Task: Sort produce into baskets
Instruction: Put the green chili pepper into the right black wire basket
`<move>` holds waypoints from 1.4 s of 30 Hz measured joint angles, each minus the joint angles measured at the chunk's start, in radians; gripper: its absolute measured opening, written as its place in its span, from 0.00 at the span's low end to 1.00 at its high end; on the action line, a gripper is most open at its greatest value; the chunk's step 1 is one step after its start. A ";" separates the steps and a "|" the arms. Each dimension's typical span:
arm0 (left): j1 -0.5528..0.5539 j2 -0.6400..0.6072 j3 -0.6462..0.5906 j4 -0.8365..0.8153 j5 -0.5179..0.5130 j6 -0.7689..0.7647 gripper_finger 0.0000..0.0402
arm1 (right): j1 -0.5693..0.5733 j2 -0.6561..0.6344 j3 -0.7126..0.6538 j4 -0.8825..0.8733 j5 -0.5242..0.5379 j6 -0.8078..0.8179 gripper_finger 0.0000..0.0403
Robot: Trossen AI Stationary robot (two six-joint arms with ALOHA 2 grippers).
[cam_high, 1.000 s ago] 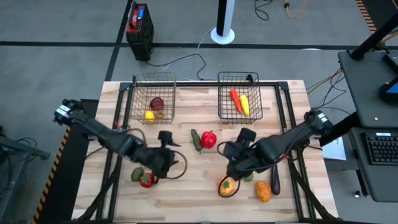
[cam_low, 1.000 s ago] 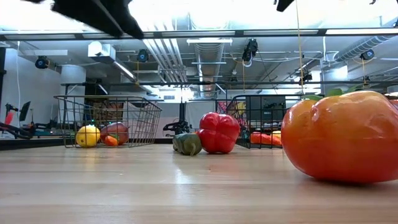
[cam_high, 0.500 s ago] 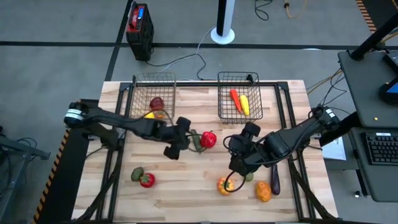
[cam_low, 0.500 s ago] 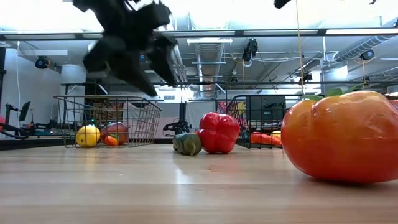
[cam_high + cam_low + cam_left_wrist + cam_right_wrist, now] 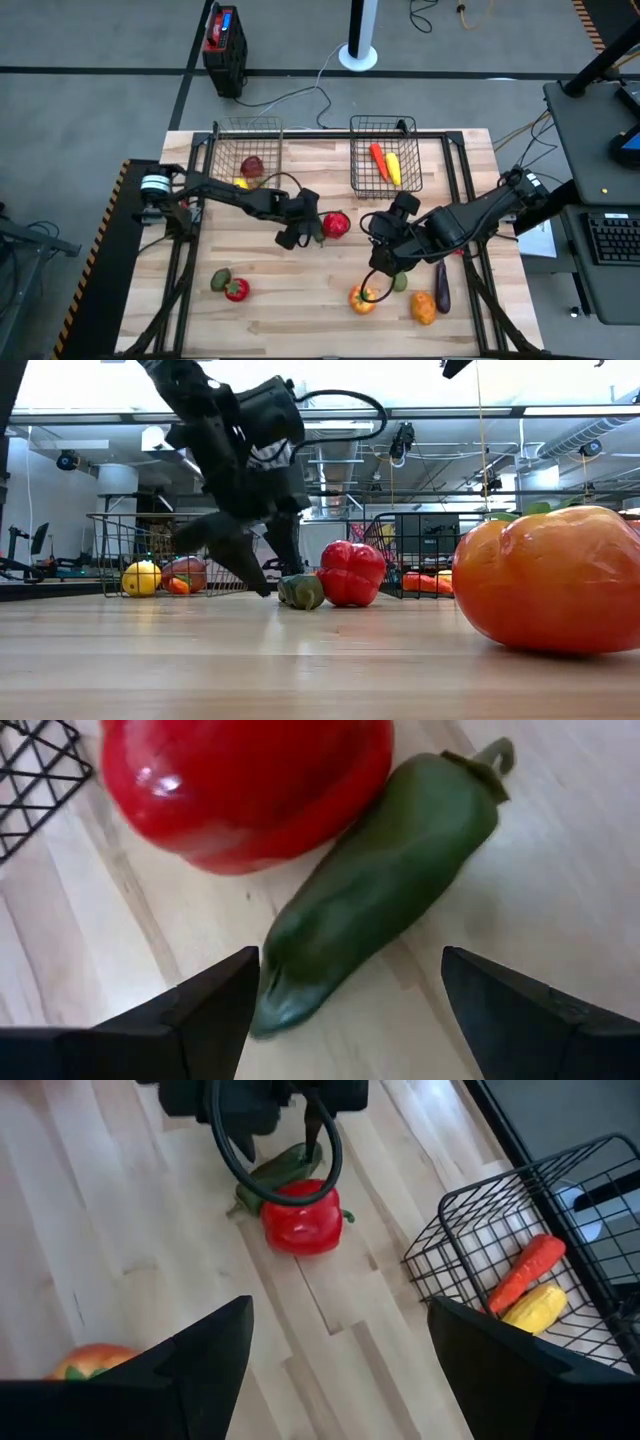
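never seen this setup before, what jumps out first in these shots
The left gripper hangs open just above a green pepper that lies against a red bell pepper at mid-table. An orange tomato-like fruit looms close in the low view at the near edge, below the open right gripper. At the far edge stand two wire baskets: the left basket and the right basket, holding a carrot.

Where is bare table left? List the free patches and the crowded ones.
Free: the near left corner, in front of the strawberry; the strip between the two baskets. Crowded: mid-table, where the left hand straddles the green pepper, and the near right, around the orange fruit.
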 joint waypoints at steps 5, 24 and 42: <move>0.000 0.035 0.000 0.040 -0.003 -0.006 0.68 | 0.004 0.000 0.000 0.001 -0.006 0.006 0.72; -0.007 0.002 -0.001 -0.068 0.146 -0.155 0.16 | 0.004 0.000 -0.063 0.102 0.004 -0.012 0.71; -0.176 -0.446 -0.324 0.391 0.113 -0.500 0.17 | 0.035 -0.022 -0.508 1.023 0.069 -0.448 0.71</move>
